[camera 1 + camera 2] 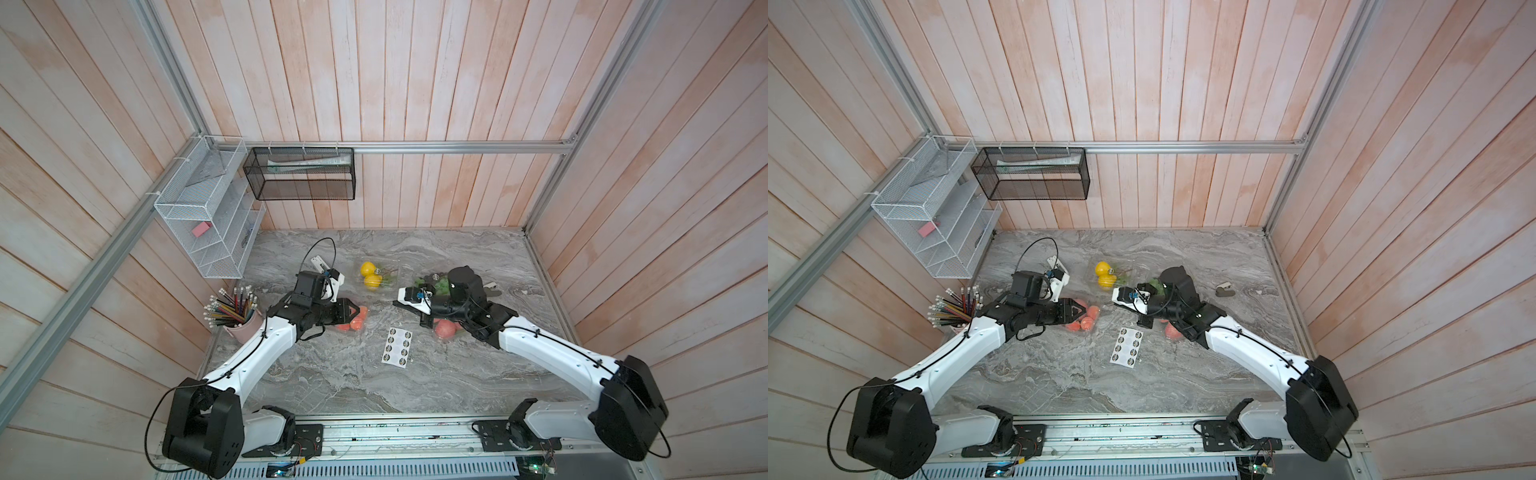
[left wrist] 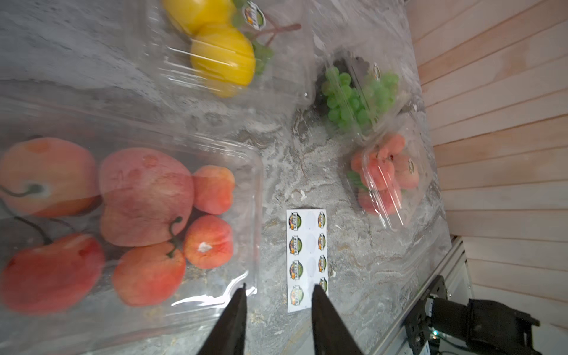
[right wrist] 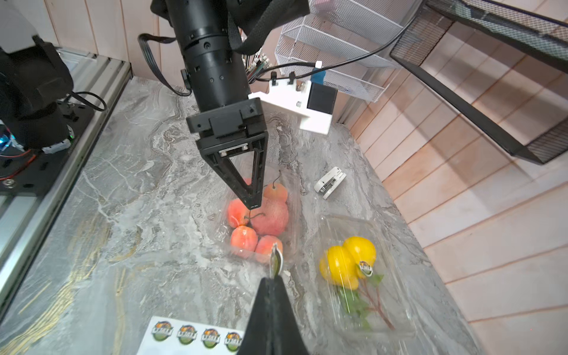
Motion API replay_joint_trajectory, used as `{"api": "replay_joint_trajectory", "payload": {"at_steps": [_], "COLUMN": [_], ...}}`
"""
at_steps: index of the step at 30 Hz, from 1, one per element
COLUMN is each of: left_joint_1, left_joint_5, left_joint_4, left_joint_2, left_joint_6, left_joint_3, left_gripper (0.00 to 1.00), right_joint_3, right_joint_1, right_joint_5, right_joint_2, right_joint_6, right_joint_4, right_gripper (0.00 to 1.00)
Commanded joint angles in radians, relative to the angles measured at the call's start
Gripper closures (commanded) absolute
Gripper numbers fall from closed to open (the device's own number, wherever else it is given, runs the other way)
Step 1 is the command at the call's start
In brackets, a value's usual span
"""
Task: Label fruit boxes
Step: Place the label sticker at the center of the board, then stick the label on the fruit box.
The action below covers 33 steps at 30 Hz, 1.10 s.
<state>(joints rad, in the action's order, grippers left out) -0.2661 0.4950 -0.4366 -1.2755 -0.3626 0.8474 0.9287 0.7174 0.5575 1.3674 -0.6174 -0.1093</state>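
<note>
My right gripper (image 3: pixel 273 278) is pressed together on a sticker (image 3: pixel 275 257). My left gripper (image 2: pixel 278 289), slightly spread, hangs over a corner of the apple box (image 2: pixel 172 132), seemingly the only one unlabelled, just beyond the sticker. Next I should lay the sticker flat on that lid.

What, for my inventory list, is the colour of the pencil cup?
The cup is pale pink, best seen in a top view.
</note>
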Motion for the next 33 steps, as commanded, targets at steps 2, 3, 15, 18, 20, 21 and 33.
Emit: {"api": "replay_joint_trajectory", "payload": {"at_steps": [2, 3, 15, 18, 20, 21, 33], "left_joint_1": [0.120, 0.145, 0.250, 0.254, 0.254, 0.254, 0.253], "left_joint_5": [0.115, 0.135, 0.214, 0.227, 0.241, 0.244, 0.266], "left_joint_4": [-0.065, -0.075, -0.103, -0.090, -0.067, -0.057, -0.023], "left_joint_2": [-0.031, -0.044, -0.103, -0.111, -0.114, -0.116, -0.163], "left_joint_6": [-0.023, -0.024, 0.030, 0.027, 0.013, 0.006, -0.020], "left_joint_3": [0.055, 0.065, 0.114, 0.107, 0.097, 0.094, 0.093], "left_gripper": [0.63, 0.63, 0.71, 0.74, 0.77, 0.78, 0.84], "right_joint_3": [0.124, 0.148, 0.390, 0.436, 0.462, 0.470, 0.577], "right_joint_1": [0.047, 0.055, 0.132, 0.146, 0.152, 0.153, 0.171], "right_joint_5": [-0.051, -0.057, -0.152, -0.166, -0.166, -0.165, -0.148], "right_joint_2": [0.149, 0.181, 0.462, 0.510, 0.539, 0.551, 0.670], "right_joint_6": [-0.125, -0.140, -0.342, -0.381, -0.392, -0.394, -0.442], "right_joint_4": [-0.024, -0.021, 0.106, 0.143, 0.155, 0.155, 0.197], "right_gripper": [1.00, 1.00, 1.00, 1.00, 1.00, 1.00, 1.00]}}
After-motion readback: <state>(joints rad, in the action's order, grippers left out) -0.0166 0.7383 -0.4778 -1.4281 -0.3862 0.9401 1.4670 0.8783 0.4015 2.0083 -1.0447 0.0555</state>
